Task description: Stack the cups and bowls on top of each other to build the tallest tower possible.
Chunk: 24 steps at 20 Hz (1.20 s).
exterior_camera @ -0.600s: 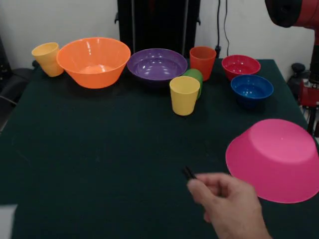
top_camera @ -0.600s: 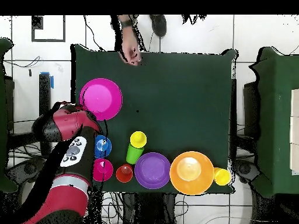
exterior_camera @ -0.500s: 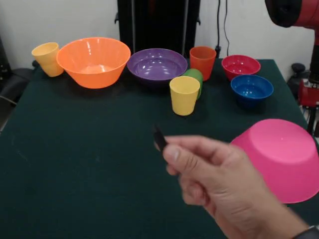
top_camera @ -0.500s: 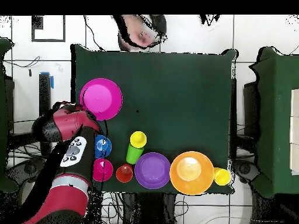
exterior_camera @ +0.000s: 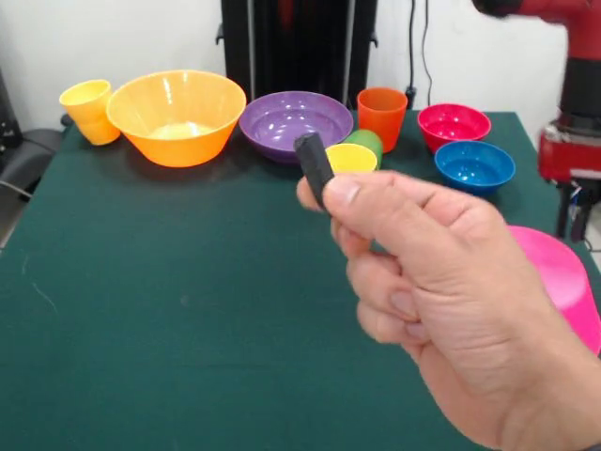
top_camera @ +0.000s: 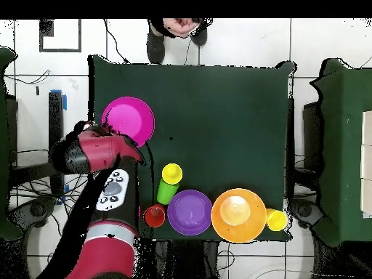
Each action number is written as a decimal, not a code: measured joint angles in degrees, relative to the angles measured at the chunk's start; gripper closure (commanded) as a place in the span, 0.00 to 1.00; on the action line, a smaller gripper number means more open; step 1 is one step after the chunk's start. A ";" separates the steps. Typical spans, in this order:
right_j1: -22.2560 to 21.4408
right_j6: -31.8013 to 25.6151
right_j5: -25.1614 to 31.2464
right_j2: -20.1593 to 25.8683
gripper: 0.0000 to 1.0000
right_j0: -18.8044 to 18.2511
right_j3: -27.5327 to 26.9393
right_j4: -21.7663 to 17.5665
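**A:** Front view first. Where is the pincer (exterior_camera: 569,221) sitting?

**B:** It is hanging under the red arm (exterior_camera: 571,150) at the right edge. Only dark parts are showing, so I cannot tell how wide it is standing or whether it is carrying anything.

**A:** And the task's things?

**B:** The hot pink bowl (exterior_camera: 563,282) is lying base-up just below the pincer, on the camera's side of it. The blue bowl (exterior_camera: 474,166) is sitting near the pincer, off to the picture's left of it, with the crimson bowl (exterior_camera: 454,124) beyond that. Nothing is stacked yet. A person's hand (exterior_camera: 441,301) is filling the foreground, pinching a small black object (exterior_camera: 313,169) and hiding part of the pink bowl.

**A:** Overhead view?

**B:** The arm (top_camera: 94,151) is covering the pincer and overlapping the pink bowl's (top_camera: 129,118) lower left rim. I'm judging that bowl to be the nearest piece. It is round, so it is offering no long axis to line up with. The person (top_camera: 178,27) is standing at the far edge, well apart.

**A:** Any writing?

**B:** No brand or label is reading clearly in either view.
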 measured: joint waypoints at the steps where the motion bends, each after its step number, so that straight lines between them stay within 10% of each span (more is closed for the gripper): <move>1: -1.34 0.00 0.44 0.13 1.00 -0.87 0.82 -0.46; 16: -29.03 -3.86 30.09 0.78 1.00 -11.26 5.47 -5.82; 23: -35.74 -6.53 31.85 1.57 1.00 -12.93 5.49 -6.63; 24: -37.68 -7.08 31.84 2.12 0.00 -13.78 5.47 -6.77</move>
